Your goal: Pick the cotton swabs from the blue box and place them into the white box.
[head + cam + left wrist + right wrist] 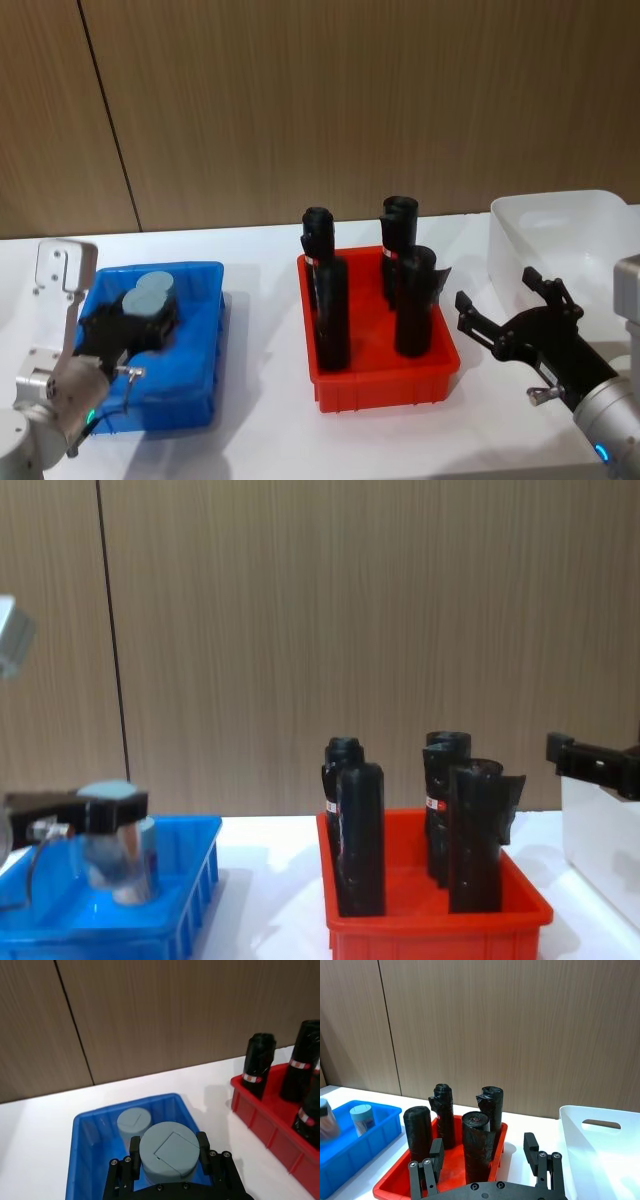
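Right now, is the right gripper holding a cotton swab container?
No, the right gripper is open and grips nothing, near the white box.

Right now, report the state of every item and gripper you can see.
left gripper: shut on the held swab tub, at the blue box.
held swab tub: upright, lid on, gripped.
second swab tub: upright in the blue box, lid on, free.
blue box: both tubs within its walls.
white box: nothing seen inside.
right gripper: open, empty, beside the white box.
black bottles: upright in the red bin.
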Controlling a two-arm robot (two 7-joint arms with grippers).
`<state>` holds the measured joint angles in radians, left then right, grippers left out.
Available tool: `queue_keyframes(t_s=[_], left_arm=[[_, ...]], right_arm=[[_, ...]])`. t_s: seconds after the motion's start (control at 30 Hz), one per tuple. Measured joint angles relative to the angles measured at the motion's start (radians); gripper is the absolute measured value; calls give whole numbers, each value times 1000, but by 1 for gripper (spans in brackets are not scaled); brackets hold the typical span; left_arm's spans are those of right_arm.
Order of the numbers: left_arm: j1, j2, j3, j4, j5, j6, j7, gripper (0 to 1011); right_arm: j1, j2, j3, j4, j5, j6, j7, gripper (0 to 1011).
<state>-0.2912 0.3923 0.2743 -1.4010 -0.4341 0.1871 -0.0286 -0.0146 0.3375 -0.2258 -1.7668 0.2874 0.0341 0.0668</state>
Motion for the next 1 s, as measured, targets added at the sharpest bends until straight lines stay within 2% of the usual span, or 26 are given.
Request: queue_keyframes(t_s=[0.47, 0.7, 1.0], left_arm=[[-14, 15, -6, -161, 9, 76, -105, 670], [-50, 8, -5, -221, 9, 145, -183, 670], [-118, -22, 7, -250, 12, 263, -266, 670]], right_arm=[[0, 0, 0, 0, 0, 0, 0, 1001], [0, 0, 0, 0, 0, 0, 0, 1001], [0, 0, 0, 0, 0, 0, 0, 1002]])
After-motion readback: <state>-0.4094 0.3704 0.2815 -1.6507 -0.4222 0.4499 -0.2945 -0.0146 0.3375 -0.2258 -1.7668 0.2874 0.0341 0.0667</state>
